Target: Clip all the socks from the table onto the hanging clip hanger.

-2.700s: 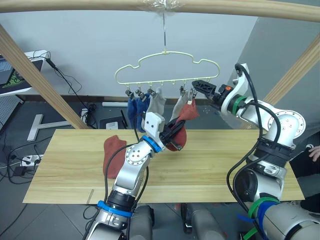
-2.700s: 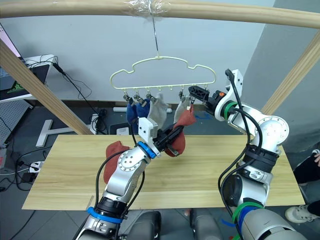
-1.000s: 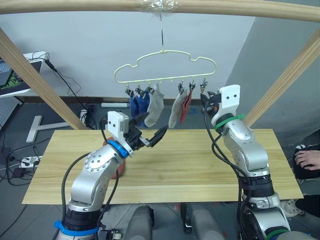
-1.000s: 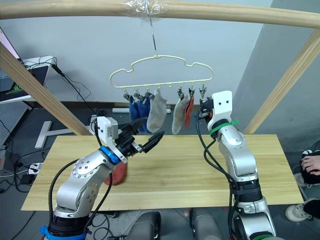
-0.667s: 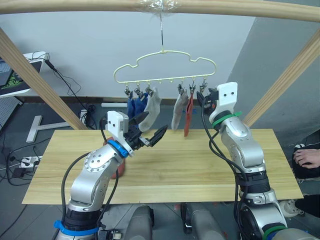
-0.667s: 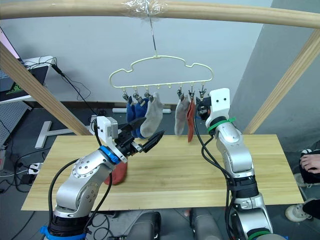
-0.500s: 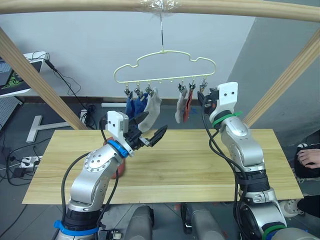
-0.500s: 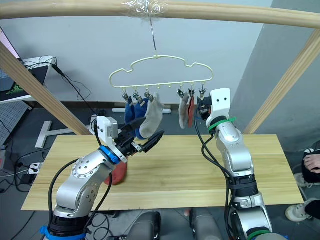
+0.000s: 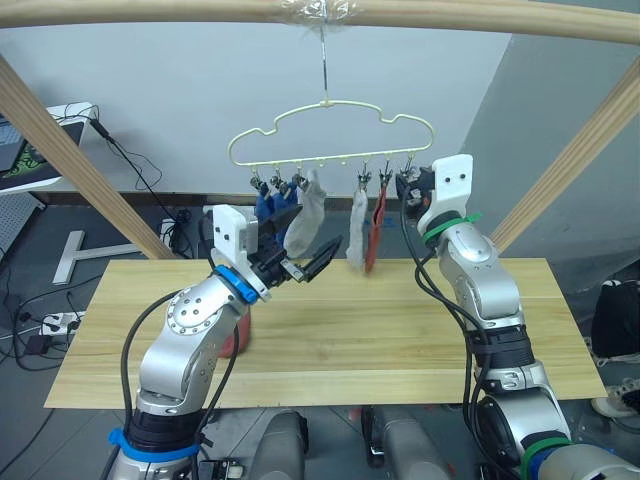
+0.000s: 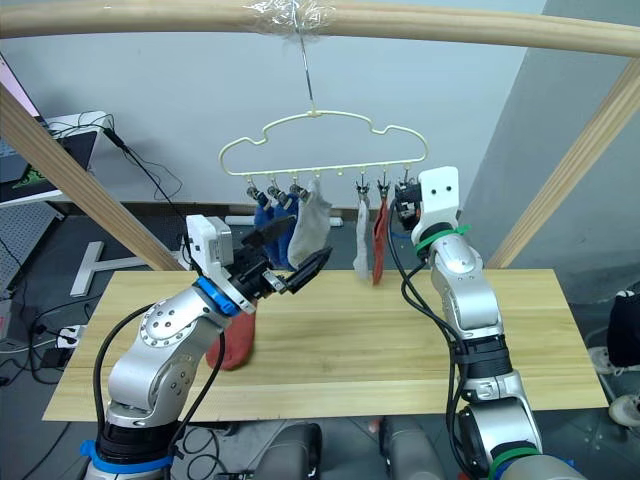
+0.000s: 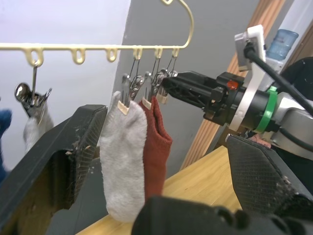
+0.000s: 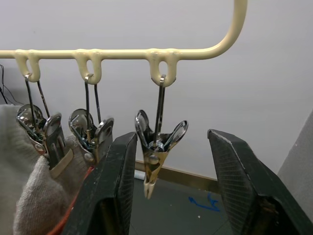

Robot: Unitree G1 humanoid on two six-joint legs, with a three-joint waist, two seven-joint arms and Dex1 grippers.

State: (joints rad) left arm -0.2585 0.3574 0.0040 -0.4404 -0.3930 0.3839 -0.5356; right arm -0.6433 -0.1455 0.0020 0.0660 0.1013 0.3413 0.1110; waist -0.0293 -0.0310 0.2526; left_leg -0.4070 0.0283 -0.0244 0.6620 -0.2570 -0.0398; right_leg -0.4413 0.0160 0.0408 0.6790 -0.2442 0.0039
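From my head I see the clip hanger (image 9: 330,135) hooked on the wooden pole (image 9: 320,12) above the table (image 9: 400,330). Five socks hang from its lower bar: two blue socks (image 9: 268,208) and a grey sock (image 9: 308,212) on my left, another grey sock (image 9: 356,230) and a red sock (image 9: 375,232) toward my right. The last red sock (image 10: 234,340) lies on the table, partly hidden behind my left forearm.

My left gripper (image 9: 308,262) is raised over the table in front of the hanging socks, fingers spread apart and holding nothing. My right gripper (image 9: 408,185) is up at the right end of the bar.

My right wrist view gives what the head views cannot: the end clip (image 12: 157,147) hangs bare between my two parted fingers (image 12: 110,191), and neither finger touches it. Next to it, two clips (image 12: 90,134) each grip a sock.

My left wrist view looks across: the grey and red socks hang side by side, touching, with my right gripper just beyond them.
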